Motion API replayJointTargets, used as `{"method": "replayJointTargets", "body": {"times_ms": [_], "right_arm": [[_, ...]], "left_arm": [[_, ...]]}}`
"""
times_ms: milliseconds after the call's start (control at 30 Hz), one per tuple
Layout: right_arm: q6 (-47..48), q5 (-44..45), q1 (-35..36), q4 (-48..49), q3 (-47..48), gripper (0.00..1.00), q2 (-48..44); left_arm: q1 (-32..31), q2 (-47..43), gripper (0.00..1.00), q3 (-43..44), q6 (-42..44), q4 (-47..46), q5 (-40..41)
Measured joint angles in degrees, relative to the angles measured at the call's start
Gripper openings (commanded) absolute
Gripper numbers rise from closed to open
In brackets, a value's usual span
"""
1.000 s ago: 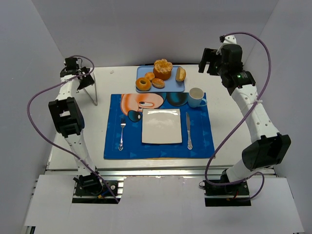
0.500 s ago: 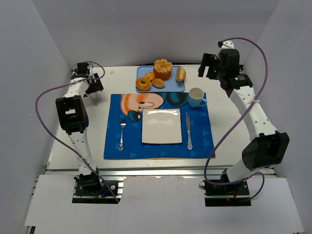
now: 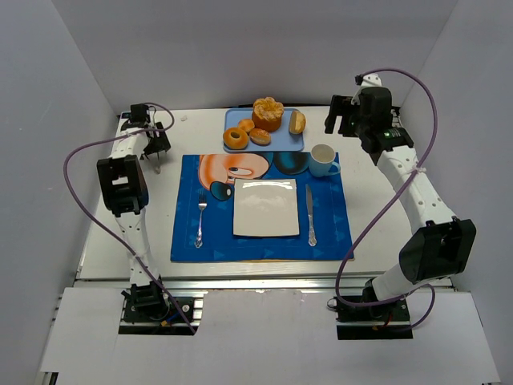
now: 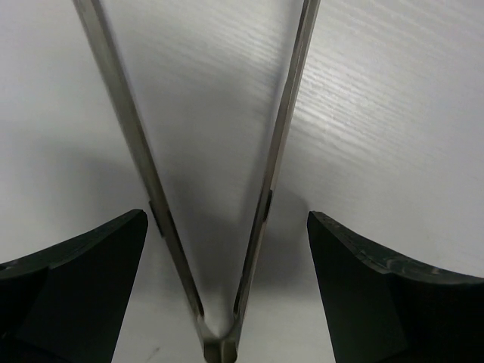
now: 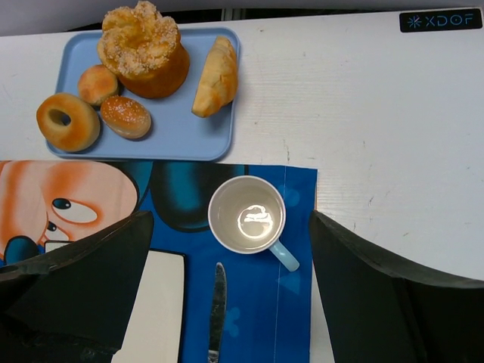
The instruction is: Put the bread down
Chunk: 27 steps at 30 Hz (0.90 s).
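Left hand (image 4: 224,219) is spread wide open, with the metal tongs (image 4: 283,136) sitting between its fingers, ungripped. Right hand (image 3: 340,117) is open too, up in the air just right of the blue tray (image 5: 178,132). The bread (image 5: 144,49) is all on that tray, at the back of the surface (image 5: 378,113).

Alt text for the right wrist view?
A blue tray holds a doughnut, two small rolls, a tall muffin and a long roll. Below it, an empty white mug stands on the blue placemat, between the fingers of the open right gripper.
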<state>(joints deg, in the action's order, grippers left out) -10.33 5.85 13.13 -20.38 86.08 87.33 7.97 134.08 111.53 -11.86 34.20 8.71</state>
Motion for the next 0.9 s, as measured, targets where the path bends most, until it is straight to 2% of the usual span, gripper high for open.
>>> {"method": "replayJointTargets", "body": {"times_ms": [367,700,800,900], "right_arm": [[0.0,-0.5,0.0,0.9,-1.6,0.89,-0.1],[0.0,-1.1,0.0,0.9,-1.7,0.89,-0.1],[0.0,-1.4,0.0,1.2,-2.0,0.89,-0.1],[-0.2,-1.5,0.0,1.1,-2.6,0.89,-0.1]], "left_arm": [[0.1,6.1,0.97,7.7,0.9,1.4,0.5],[0.2,7.1,0.93,9.5,2.5,1.3,0.3],[0.3,7.2,0.77,9.5,2.8,1.1,-0.2],[0.5,7.2,0.67,9.5,3.0,0.5,-0.8]]}}
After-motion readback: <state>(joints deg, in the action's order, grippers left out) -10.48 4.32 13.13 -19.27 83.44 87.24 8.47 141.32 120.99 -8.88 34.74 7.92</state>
